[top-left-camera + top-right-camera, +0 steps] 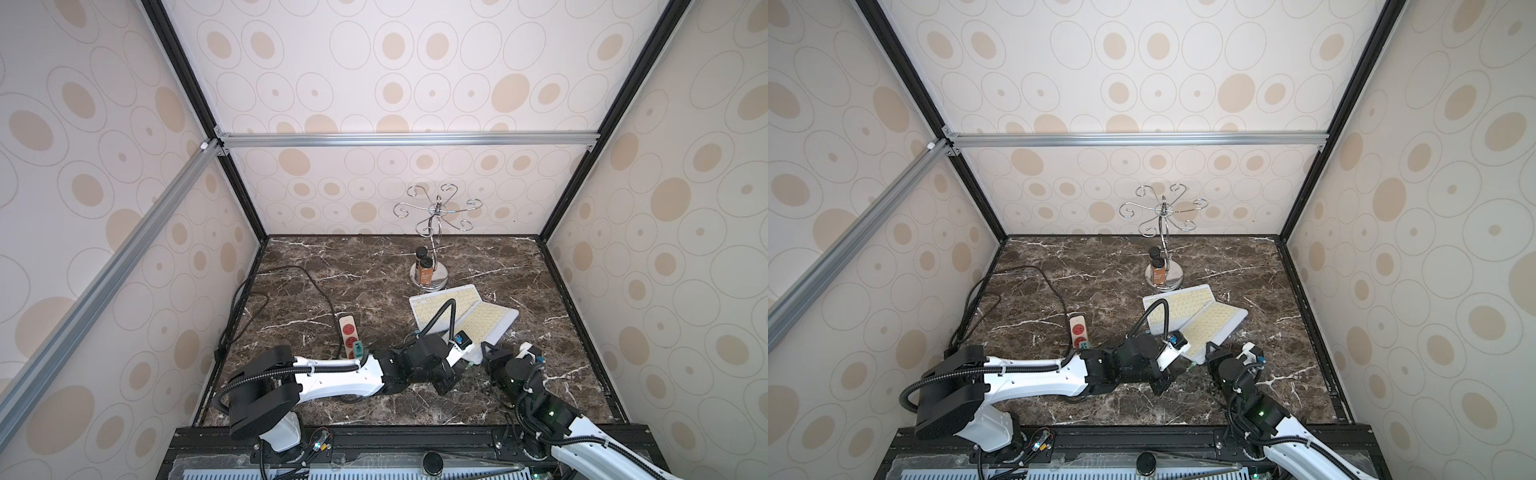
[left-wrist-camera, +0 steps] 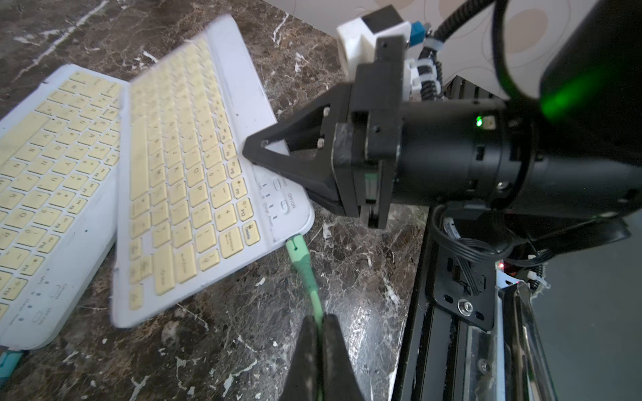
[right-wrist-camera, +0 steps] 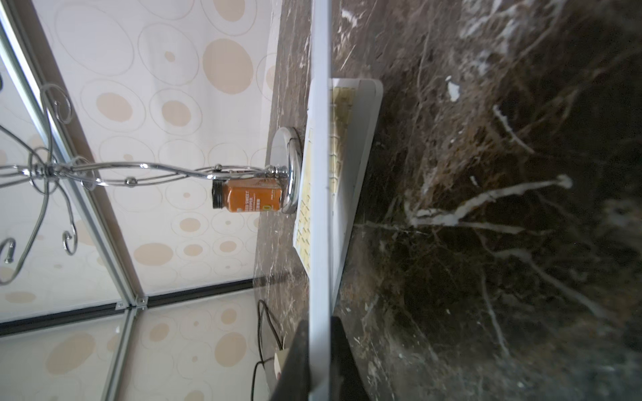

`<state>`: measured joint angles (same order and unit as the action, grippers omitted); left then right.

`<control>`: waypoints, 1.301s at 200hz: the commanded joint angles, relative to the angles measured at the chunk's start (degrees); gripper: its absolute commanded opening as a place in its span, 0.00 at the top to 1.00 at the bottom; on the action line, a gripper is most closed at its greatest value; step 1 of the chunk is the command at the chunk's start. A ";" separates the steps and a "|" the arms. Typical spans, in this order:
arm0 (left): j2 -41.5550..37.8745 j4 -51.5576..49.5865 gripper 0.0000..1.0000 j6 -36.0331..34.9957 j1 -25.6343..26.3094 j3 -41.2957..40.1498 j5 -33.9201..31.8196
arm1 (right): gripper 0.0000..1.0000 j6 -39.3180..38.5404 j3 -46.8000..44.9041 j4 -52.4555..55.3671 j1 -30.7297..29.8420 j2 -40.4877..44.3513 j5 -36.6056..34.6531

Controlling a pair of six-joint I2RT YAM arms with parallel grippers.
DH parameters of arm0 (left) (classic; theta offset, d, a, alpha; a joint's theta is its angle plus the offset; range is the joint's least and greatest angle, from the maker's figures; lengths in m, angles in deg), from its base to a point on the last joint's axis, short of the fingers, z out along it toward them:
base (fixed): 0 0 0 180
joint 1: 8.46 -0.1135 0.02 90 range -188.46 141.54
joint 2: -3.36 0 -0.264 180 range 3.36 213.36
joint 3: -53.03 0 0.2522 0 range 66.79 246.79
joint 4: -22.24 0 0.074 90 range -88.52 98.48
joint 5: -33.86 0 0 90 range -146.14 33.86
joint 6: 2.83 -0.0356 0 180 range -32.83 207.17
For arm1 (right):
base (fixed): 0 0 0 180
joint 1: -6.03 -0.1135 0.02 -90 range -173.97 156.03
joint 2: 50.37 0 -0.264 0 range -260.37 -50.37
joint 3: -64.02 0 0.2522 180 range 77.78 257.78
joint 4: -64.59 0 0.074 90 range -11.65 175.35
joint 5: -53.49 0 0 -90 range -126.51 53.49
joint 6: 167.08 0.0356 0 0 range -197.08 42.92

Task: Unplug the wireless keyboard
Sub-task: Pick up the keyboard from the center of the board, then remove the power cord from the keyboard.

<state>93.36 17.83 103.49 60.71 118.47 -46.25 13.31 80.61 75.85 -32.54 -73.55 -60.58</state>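
The keyboard point(image 2: 194, 166) is white with yellow keys. It is held slanted above the dark stone table point(image 1: 353, 266), partly over a second keyboard point(image 2: 45, 173) just like it. A green cord point(image 2: 305, 274) is plugged into its near corner. The left gripper point(image 2: 319, 333) is squeezed tight on the green cord, close to the plug. The right gripper point(image 3: 319, 333) is clamped on the keyboard's edge. Behind stands a metal stand point(image 1: 432, 232) with a jar point(image 1: 424, 270). A power strip point(image 1: 349, 334) lies to the left.
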 commanded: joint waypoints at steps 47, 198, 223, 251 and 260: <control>-3.61 5.11 0.74 -0.15 0.24 -2.71 -1.23 | 1.00 -9.80 3.50 2.99 -0.02 5.93 -2.29; -22.63 22.08 0.37 -1.94 0.18 -17.88 -4.46 | 1.00 -35.38 19.97 -0.53 -2.86 -1.31 -4.97; -23.07 27.48 0.34 -2.26 0.18 -21.85 -4.68 | 1.00 -37.46 20.27 -3.94 -8.67 -4.76 -10.96; -21.36 28.44 0.34 -0.89 0.18 -22.14 -4.30 | 1.00 -39.23 20.88 -5.94 -17.68 -7.79 -20.90; -20.75 29.17 0.34 0.07 0.20 -22.34 -3.60 | 1.00 -39.89 21.15 -6.41 -20.13 -8.34 -23.22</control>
<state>71.59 42.15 102.42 60.78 95.91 -50.47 -23.43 98.68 76.09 -47.16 -81.18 -73.04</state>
